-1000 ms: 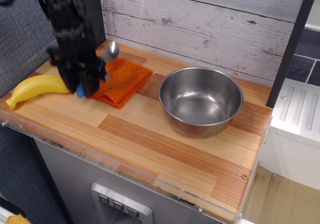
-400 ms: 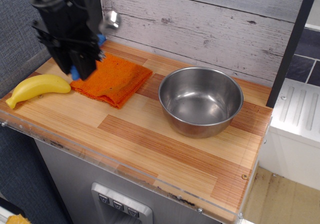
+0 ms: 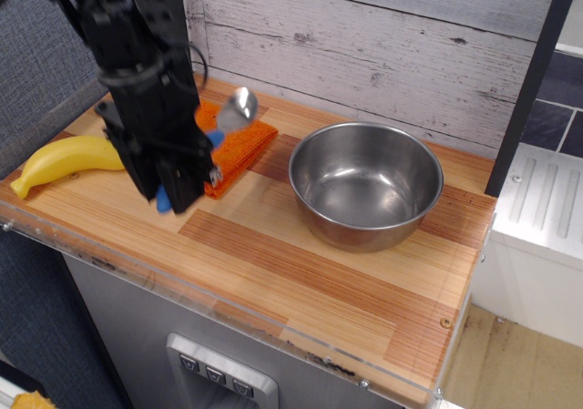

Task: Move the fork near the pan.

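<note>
My black gripper [image 3: 182, 177] is shut on the fork [image 3: 219, 134] and holds it above the wooden counter. Its blue handle runs through the fingers, one end poking out low at the left. Its shiny metal head [image 3: 241, 106] sticks up to the right, over the orange cloth. The pan [image 3: 365, 183], a large deep steel bowl, sits on the counter to the right of the gripper, with a short gap between them. The arm hides much of the handle.
A folded orange cloth [image 3: 241, 145] lies behind the gripper, partly hidden. A yellow banana [image 3: 56, 163] lies at the counter's left end. A grey plank wall runs behind. The counter's front edge [image 3: 237, 309] has a clear plastic lip.
The gripper, holding the fork, rose toward the back left and has now come down, forward and right toward the pan. It now covers the left part of the cloth.
</note>
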